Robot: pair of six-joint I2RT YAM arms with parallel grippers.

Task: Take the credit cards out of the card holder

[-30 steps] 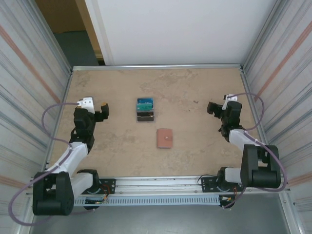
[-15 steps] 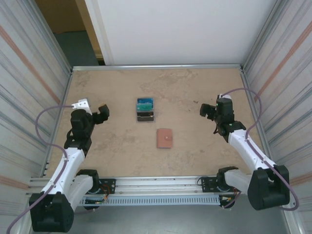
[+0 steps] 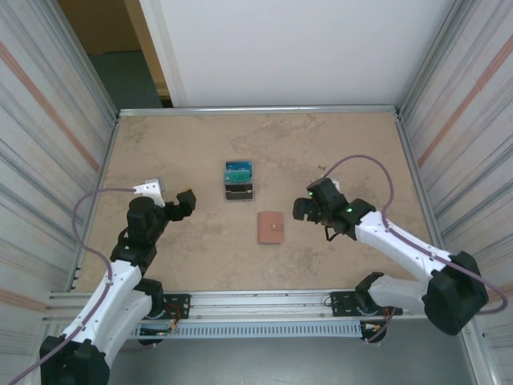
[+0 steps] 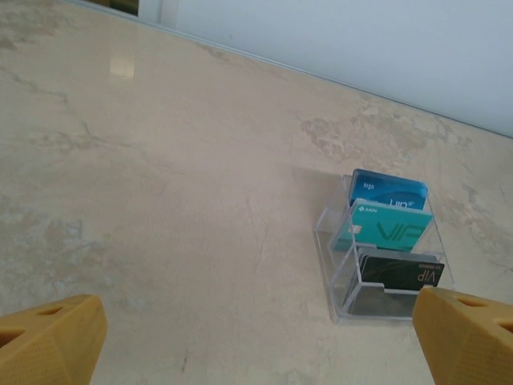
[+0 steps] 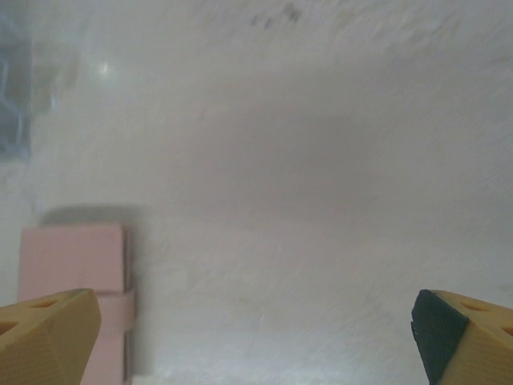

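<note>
- Your card holder (image 3: pixel 270 228), the small pink wallet, lies folded shut on the tabletop (image 3: pixel 337 144) a little in front of centre. No credit cards show at it, so judge them hidden inside.
- Its long axis runs near-to-far, away from the arm bases.
- Your right gripper (image 3: pixel 303 208) sits just to the right of the wallet and slightly beyond it, apart from it. Its fingers are spread wide and hold nothing.
- In the right wrist view the wallet sits low at the left edge, by the left finger, so it lies off to that side and not between the fingers.
- Your left gripper (image 3: pixel 186 202) is well apart on the other side, fingers also spread and empty. It faces the clear stand (image 4: pixel 385 249) of blue, teal and dark cards.
- The right arm is nearer, so it will likely need to shift left first.
</note>
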